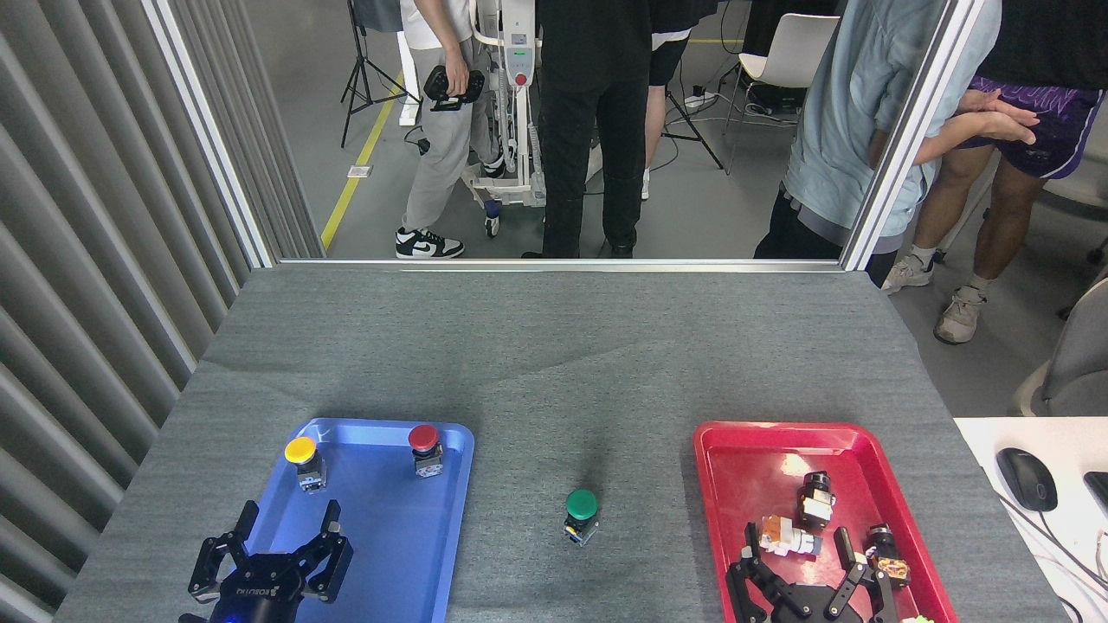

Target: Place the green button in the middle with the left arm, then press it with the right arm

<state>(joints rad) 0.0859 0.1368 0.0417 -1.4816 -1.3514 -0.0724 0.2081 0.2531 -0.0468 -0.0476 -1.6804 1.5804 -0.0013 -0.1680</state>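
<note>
The green button (pixel 582 514) stands upright on the bare grey counter (pixel 554 363), between the blue tray (pixel 433 554) and red tray (pixel 744 459). Left claw (pixel 279 538) spread apart, empty. Right claw (pixel 805 571) seems apart, though partly cut off.

Green button (pixel 581 513) upright on grey middle (pixel 554 363) — both claws spread.
</note>
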